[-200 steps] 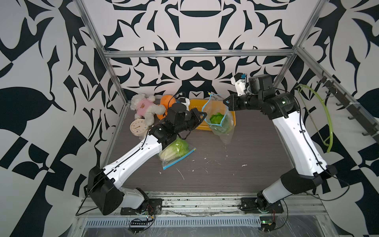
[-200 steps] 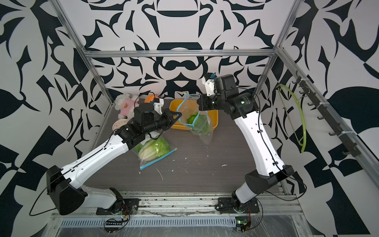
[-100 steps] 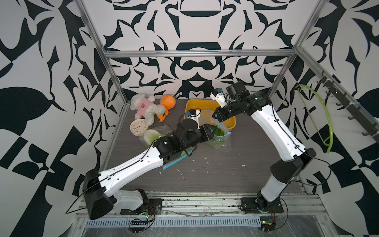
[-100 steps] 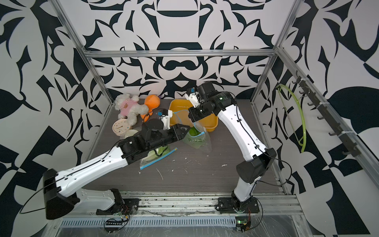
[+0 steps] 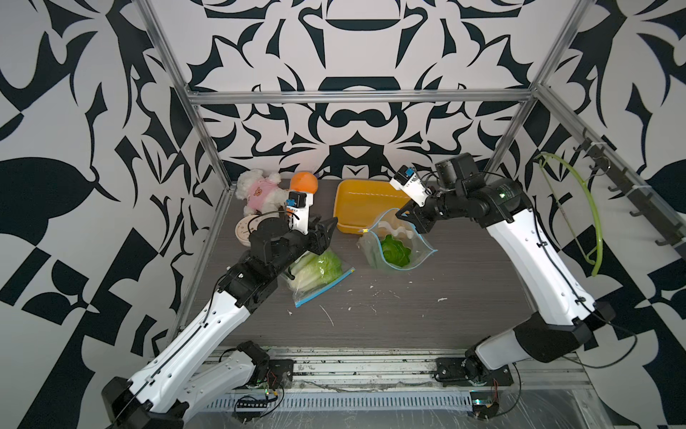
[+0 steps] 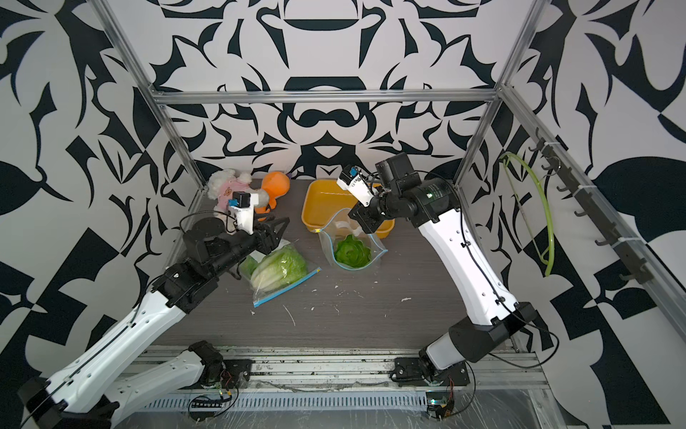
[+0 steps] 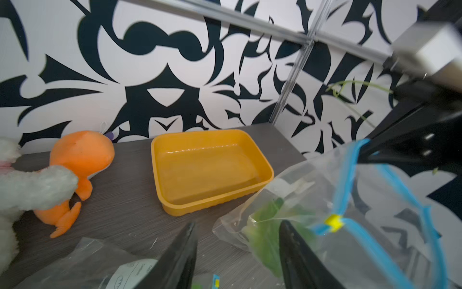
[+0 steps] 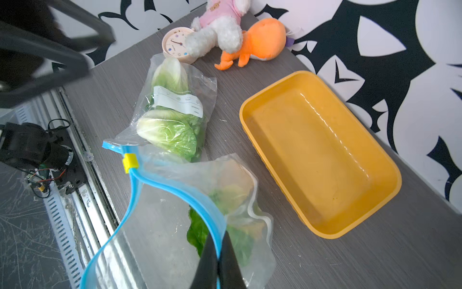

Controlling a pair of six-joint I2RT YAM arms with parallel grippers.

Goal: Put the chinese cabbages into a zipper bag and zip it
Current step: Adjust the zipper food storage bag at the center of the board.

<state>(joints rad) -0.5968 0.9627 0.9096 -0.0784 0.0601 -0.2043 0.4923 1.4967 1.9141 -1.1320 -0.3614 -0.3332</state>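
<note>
A clear zipper bag with a blue zip rim stands open in the middle of the table, one green chinese cabbage inside it. My right gripper is shut on that blue rim and holds the mouth up; both top views show it. A yellow slider sits at the rim's far end. My left gripper is open and empty, just left of the bag. Below it lies a second bag holding two pale-based cabbages.
A yellow tray stands right behind the held bag. At the back left are an orange plush, a white plush and a small clock. Leaf scraps lie on the table's front half.
My left gripper has opened and drawn back to the left, away from the bag's mouth. My right gripper keeps its hold on the rim, and the bag hangs lower than a second ago.
</note>
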